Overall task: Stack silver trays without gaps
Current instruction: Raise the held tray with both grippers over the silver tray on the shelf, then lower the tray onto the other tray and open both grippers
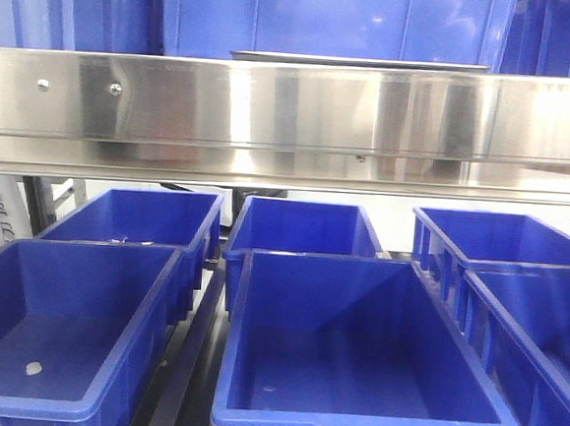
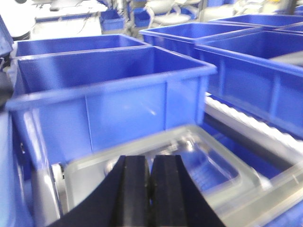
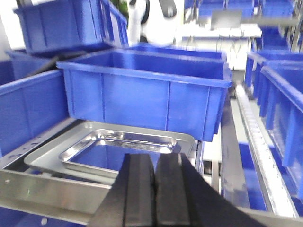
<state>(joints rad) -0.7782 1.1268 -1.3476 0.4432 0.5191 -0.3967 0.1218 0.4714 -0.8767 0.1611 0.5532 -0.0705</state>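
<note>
My right hand (image 3: 154, 189) and left hand (image 2: 150, 189) are both pinched closed, empty. The silver trays (image 3: 124, 147) sit nested at 12 o'clock, far rim tucked under a blue bin (image 3: 147, 92); near edge open.

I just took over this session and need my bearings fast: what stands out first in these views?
Blue bins fill nearly every view, in rows below a broad shiny steel rail crossing the front camera. In the right wrist view, a silver tray sits inside a larger, duller tray, in front of a blue bin, just beyond the right gripper, whose fingers are together. The left gripper, also shut, hovers over a blurred silvery tray.
</note>
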